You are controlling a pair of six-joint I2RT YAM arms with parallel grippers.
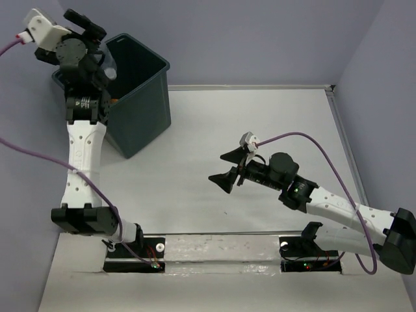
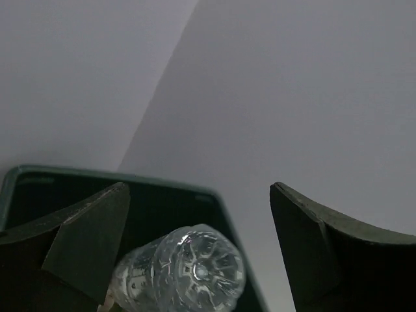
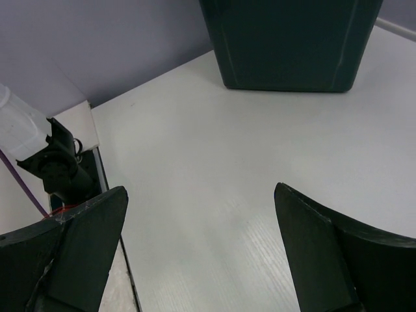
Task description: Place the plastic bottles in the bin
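Note:
The bin [image 1: 146, 104] is a dark teal tub at the table's far left; its rim [image 2: 65, 173] shows in the left wrist view and its side wall [image 3: 292, 45] in the right wrist view. My left gripper [image 1: 94, 49] hangs over the bin's opening with its jaws wide apart. A clear crinkly plastic bottle [image 2: 185, 270] lies between and below the fingers, base toward the camera, over the bin's dark inside; the right finger is well off it. My right gripper [image 1: 221, 168] stands open above the bare table [image 3: 214, 162], with nothing between its fingers.
Lilac walls close the table in at the back and both sides. A raised strip [image 1: 341, 130] runs along the table's right edge. The left arm's base and purple cable [image 3: 58, 169] sit at the near edge, beside the right gripper's left finger.

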